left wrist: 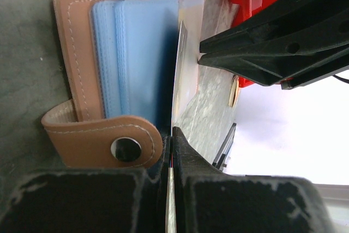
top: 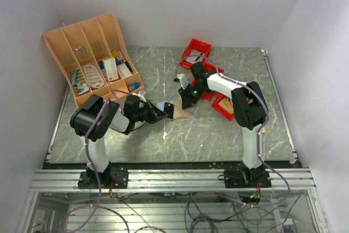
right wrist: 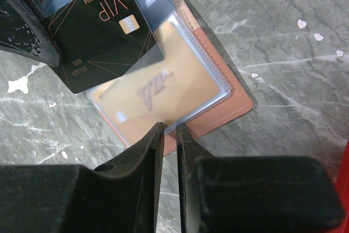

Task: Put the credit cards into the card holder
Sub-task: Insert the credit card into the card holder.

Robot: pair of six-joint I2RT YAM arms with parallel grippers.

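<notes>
The room is bright, with soft, even light. Shadows on the table (top: 218,135) are faint. Up close, the black fingers (right wrist: 131,184) look blurry.

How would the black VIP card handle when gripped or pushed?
Probably stiff: the black VIP card looks flat though slanted over the card holder. Its glossy face suggests it could slip. It is thin, so likely light.

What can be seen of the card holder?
The card holder is a tan, stitched leather-look wallet lying open on the table, with a snap strap and bluish clear sleeves. One sleeve holds a gold card; a black card is held above the sleeves. The left pincer pinches the black card; the right pincer touches a sleeve's edge.
</notes>
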